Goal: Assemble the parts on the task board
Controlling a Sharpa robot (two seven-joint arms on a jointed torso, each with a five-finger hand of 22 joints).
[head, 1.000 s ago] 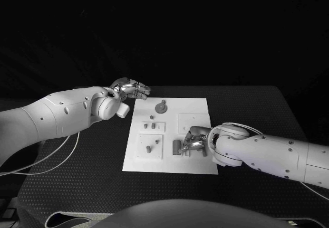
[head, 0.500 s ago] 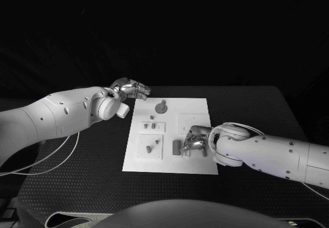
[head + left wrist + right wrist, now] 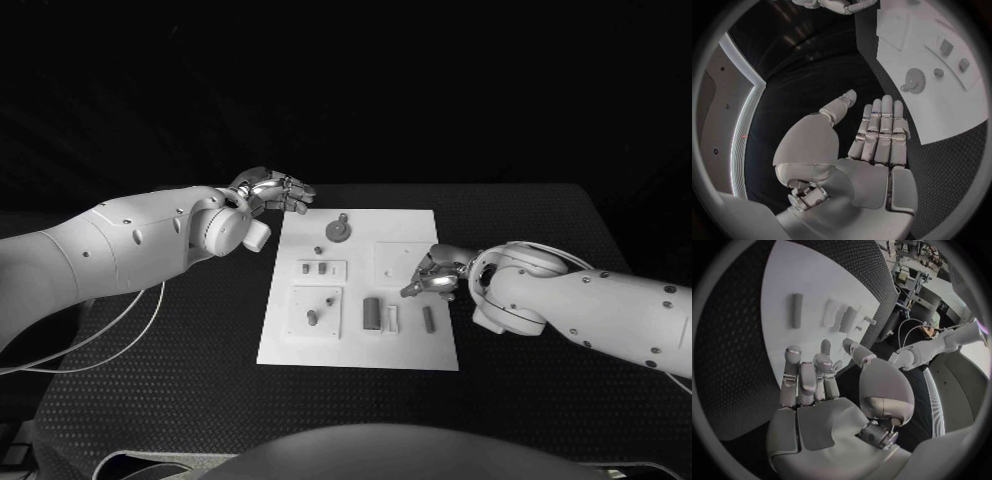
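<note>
Right hand [image 3: 433,272] hovers over the right side of the task board [image 3: 418,352], just above the row of loose parts. Its fingers are partly curled and apart, and the wrist view shows nothing between them, so it reads as empty. Below it on the board lie a dark bar [image 3: 372,311], a pale strip [image 3: 392,318] beside it and a short grey peg [image 3: 428,318], all flat and none in a seat yet.

Left hand [image 3: 274,190] sits off the board's far left corner, above the bench [image 3: 173,390]. Its fingers are straight and together, the thumb out to the side, and it holds nothing. Near it on the board is the round disc [image 3: 338,228] with its small knob.

The step in hand looks like picking a loose part from that row. To do it well, the right hand should come down square over one piece. The peg lies apart from the others, so it looks the easiest. Pinch it across its narrow sides without nudging the strip next door. The parts are small from the head camera, so I cannot tell which socket each belongs in. The left hand could steady the board's edge against sliding.
</note>
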